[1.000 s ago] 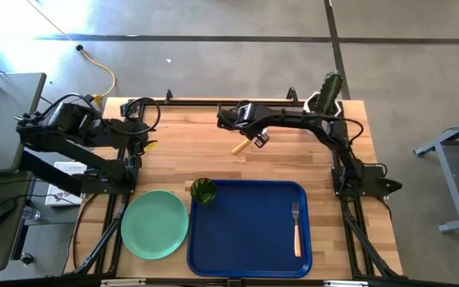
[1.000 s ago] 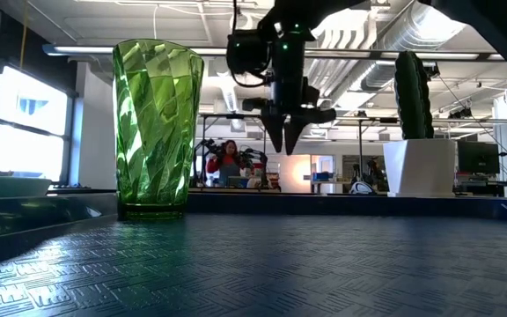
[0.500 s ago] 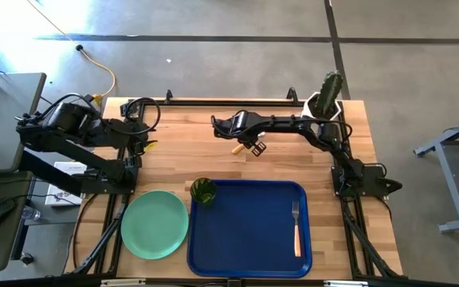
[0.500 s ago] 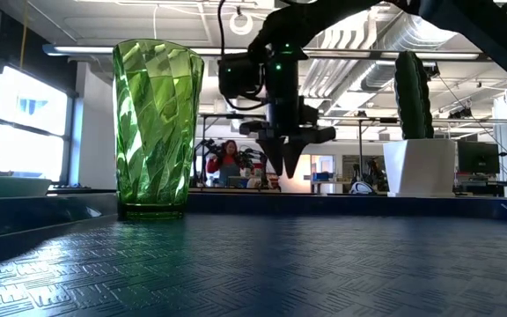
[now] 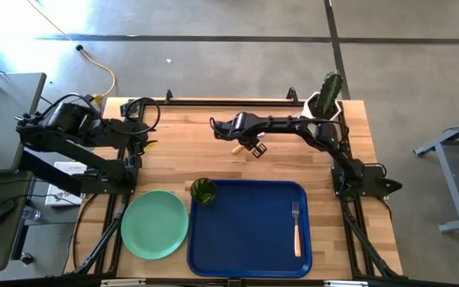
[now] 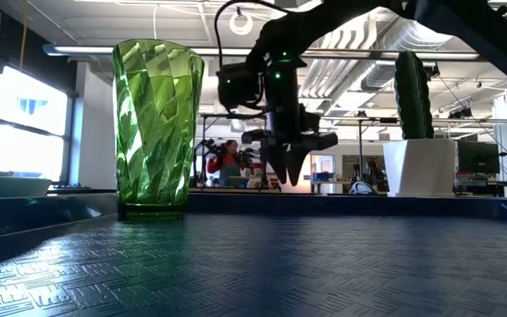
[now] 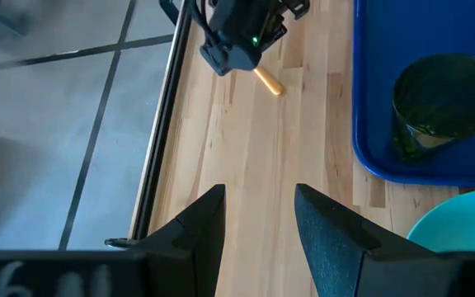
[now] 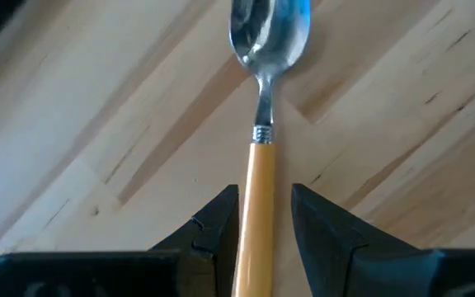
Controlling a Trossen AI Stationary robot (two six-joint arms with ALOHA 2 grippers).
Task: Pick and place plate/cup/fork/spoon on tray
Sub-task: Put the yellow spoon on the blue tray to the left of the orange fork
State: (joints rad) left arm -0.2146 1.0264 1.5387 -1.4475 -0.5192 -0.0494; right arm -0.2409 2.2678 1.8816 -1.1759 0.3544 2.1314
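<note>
The spoon (image 8: 259, 186) lies flat on the wooden table beyond the tray's far rim, its orange handle end showing in the high view (image 5: 237, 148). My right gripper (image 5: 252, 145) points down over it, open by a narrow gap, one finger on each side of the handle. The cup (image 5: 203, 191) stands upright in the tray's (image 5: 245, 235) far left corner. The fork (image 5: 296, 226) lies in the tray near its right rim. The plate (image 5: 154, 224) lies on the table left of the tray. My left gripper (image 7: 258, 214) is open and empty at the table's far left. My right gripper's fingers (image 8: 221, 223) stand across the spoon's handle (image 8: 257, 210), below the metal collar, coming from above. The spoon lies flat on the table. Whether the fingers touch the handle, I cannot tell.
A white pot with a cactus (image 5: 325, 97) stands at the table's far right corner. Bare wood lies between the spoon and the tray's far rim (image 5: 253, 183). A person shows far off in the room in the low view (image 6: 229, 158).
My right gripper has gone a little toward the tray and down onto the spoon, its fingers pointing down throughout. The spoon has stayed where it was.
</note>
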